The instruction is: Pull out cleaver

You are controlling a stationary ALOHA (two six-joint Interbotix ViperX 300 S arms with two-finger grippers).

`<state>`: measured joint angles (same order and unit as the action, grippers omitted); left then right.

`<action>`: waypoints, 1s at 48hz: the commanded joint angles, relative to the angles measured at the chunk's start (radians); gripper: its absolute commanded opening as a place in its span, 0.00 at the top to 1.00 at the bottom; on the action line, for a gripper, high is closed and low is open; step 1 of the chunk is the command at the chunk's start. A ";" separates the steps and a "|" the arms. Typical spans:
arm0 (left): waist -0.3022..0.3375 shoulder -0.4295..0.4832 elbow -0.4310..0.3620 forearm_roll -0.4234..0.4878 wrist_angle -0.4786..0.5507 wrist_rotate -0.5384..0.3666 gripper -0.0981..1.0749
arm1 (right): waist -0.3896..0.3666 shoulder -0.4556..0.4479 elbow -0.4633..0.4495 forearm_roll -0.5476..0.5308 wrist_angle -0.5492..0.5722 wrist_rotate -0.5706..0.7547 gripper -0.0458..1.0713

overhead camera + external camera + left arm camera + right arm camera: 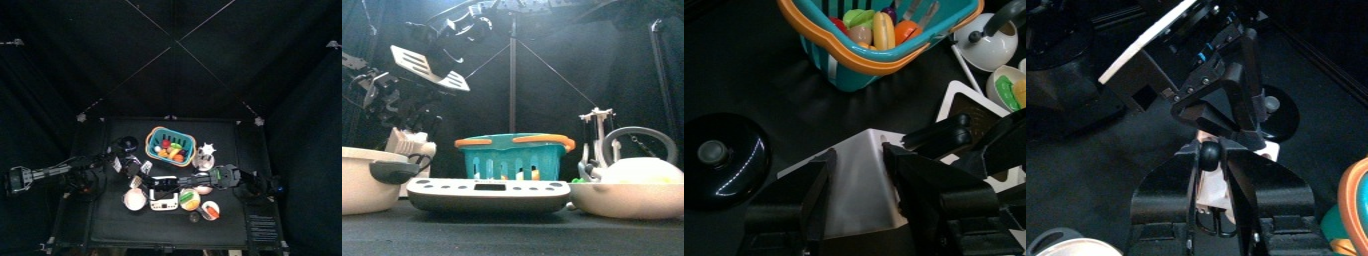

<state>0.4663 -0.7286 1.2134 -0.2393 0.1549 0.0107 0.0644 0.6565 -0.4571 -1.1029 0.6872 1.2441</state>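
The knife block is on the left of the front view. My left gripper is around the knife block, which fills the gap between its jaws. My right gripper is shut on a black, round-ended handle. The knife block also shows in the right wrist view, with the left arm's jaws around it. In the top view both grippers meet over the table's middle left.
A teal basket of toy food stands at the table's middle back, a white kettle to its right. A white bowl, a scale and a plate line the front edge. A black lid lies on the table.
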 commanded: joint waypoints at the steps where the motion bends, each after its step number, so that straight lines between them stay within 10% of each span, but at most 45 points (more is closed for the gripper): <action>1: 0.003 0.003 -0.012 0.002 0.003 0.002 0.22 | -0.008 -0.026 -0.035 -0.002 0.003 -0.002 0.46; 48: 0.003 0.003 -0.009 0.005 0.020 0.003 0.22 | 0.023 -0.135 0.034 -0.046 0.035 -0.005 0.47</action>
<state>0.4694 -0.7286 1.2134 -0.2378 0.1703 0.0107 0.0905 0.5998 -0.4203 -1.1413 0.7286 1.2410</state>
